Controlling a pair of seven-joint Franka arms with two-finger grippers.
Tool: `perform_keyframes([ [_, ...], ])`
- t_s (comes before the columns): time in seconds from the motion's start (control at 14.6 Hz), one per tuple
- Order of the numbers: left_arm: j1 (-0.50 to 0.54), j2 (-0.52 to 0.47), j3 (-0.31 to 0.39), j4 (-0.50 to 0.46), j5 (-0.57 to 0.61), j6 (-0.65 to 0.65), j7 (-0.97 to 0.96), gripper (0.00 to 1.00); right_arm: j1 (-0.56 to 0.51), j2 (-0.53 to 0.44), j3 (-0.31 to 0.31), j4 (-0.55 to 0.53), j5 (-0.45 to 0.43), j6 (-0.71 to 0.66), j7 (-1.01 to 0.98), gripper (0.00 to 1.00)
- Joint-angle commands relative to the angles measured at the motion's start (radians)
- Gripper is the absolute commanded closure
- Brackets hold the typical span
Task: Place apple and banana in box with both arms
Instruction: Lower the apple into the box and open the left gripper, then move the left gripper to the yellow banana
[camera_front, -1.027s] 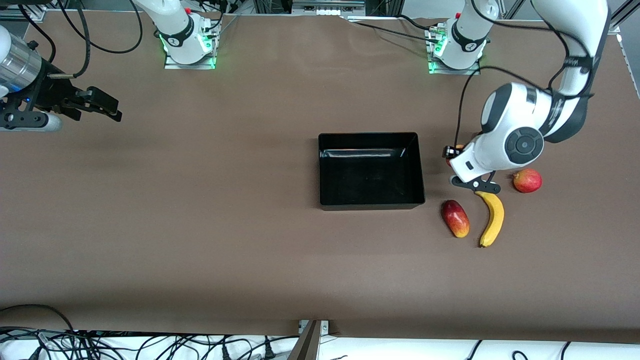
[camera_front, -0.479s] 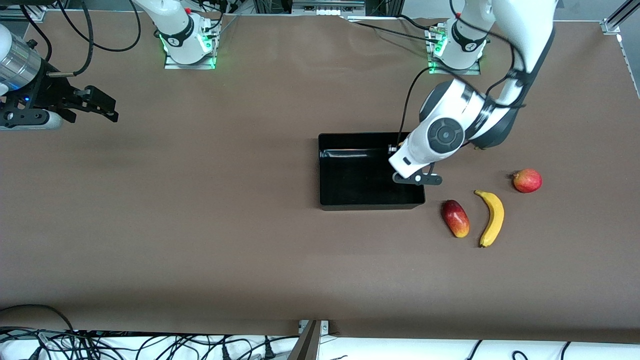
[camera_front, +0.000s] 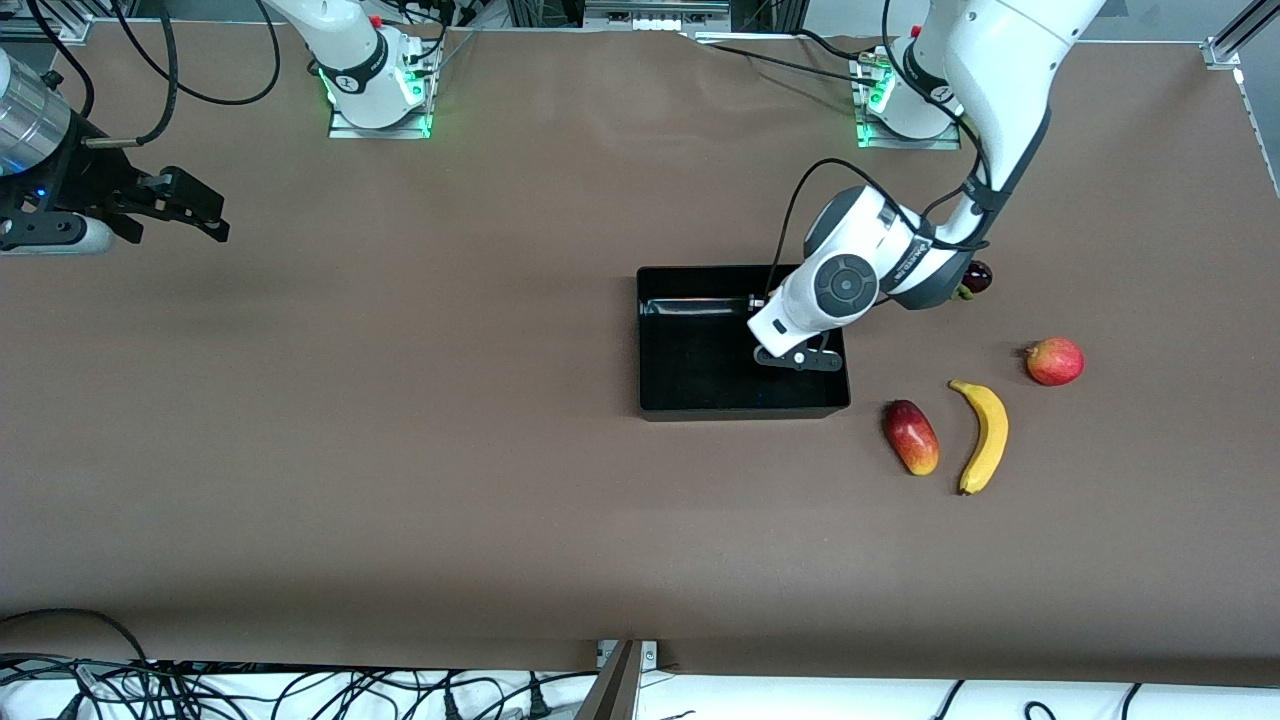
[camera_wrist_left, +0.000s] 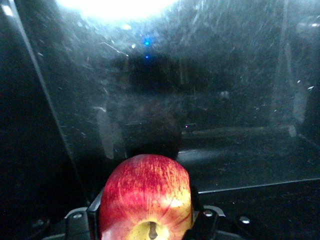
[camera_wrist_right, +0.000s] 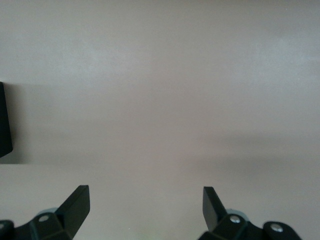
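The left gripper (camera_wrist_left: 146, 220), clamped on the apple (camera_wrist_left: 146, 197), hangs over the box (camera_front: 742, 400), blocking entry from its 3 o'clock wall in the front view. The banana (camera_front: 984, 436) has a red-yellow oval fruit (camera_front: 911, 436) just beside it at 9 o'clock and a pinkish round fruit (camera_front: 1054, 361) near at 1 o'clock. The right gripper (camera_wrist_right: 146, 205), fingers wide apart, waits over bare table (camera_front: 400, 450) at the right arm's end.

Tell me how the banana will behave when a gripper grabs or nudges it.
The banana lies flat on its curved side, so a nudge would probably spin it, not roll it. It looks firm yet bruisable; a gentle grip across its middle seems safest.
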Motion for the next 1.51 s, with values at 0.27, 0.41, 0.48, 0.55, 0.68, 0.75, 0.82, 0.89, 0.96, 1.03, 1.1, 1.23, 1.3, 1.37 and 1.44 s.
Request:
perform_keyframes([
  [0.27,-0.008,-0.009,0.000,0.039,0.028,-0.033,-0.116,0.00,-0.024,0.028,0.009,0.038,-0.015,0.009,0.000,0.00],
  [0.41,0.008,-0.026,0.004,0.144,0.028,-0.194,-0.111,0.00,-0.024,0.028,0.009,0.038,-0.016,0.041,-0.003,0.00],
  [0.48,0.015,-0.028,0.008,0.222,0.028,-0.304,-0.104,0.00,-0.025,0.029,0.009,0.038,-0.016,0.061,-0.001,0.00],
  [0.55,0.034,-0.026,0.008,0.305,0.029,-0.404,-0.094,0.00,-0.027,0.036,0.009,0.038,-0.015,0.080,-0.003,0.00],
  [0.68,0.093,-0.025,0.010,0.399,0.039,-0.501,-0.010,0.00,-0.028,0.042,0.007,0.038,-0.016,0.094,-0.007,0.00],
  [0.75,0.124,-0.026,0.010,0.412,0.068,-0.508,0.071,0.00,-0.027,0.043,0.007,0.038,-0.016,0.094,-0.007,0.00],
  [0.82,0.153,-0.023,0.010,0.413,0.123,-0.505,0.176,0.00,-0.027,0.043,0.009,0.038,-0.018,0.094,-0.009,0.00],
  [0.89,0.181,-0.014,0.010,0.413,0.185,-0.493,0.264,0.00,-0.025,0.043,0.009,0.038,-0.022,0.094,-0.010,0.00],
  [0.96,0.210,0.004,0.010,0.415,0.239,-0.473,0.325,0.00,-0.022,0.043,0.009,0.038,-0.036,0.094,-0.004,0.00],
  [1.03,0.245,0.026,0.010,0.415,0.278,-0.433,0.375,0.00,-0.019,0.043,0.009,0.038,-0.044,0.092,-0.001,0.00],
  [1.1,0.274,0.053,0.010,0.413,0.313,-0.384,0.418,0.00,-0.018,0.042,0.010,0.038,-0.045,0.092,-0.001,0.00],
  [1.23,0.334,0.112,0.010,0.412,0.376,-0.298,0.507,0.00,-0.017,0.042,0.010,0.038,-0.044,0.092,-0.001,0.00],
  [1.3,0.365,0.130,0.010,0.406,0.388,-0.251,0.548,0.00,-0.017,0.042,0.010,0.038,-0.044,0.092,0.000,0.00],
  [1.37,0.385,0.152,0.010,0.401,0.388,-0.203,0.583,0.00,-0.017,0.042,0.009,0.038,-0.042,0.092,0.000,0.00],
  [1.44,0.409,0.173,0.010,0.401,0.390,-0.163,0.616,0.00,-0.019,0.042,0.009,0.038,-0.036,0.092,0.000,0.00],
])
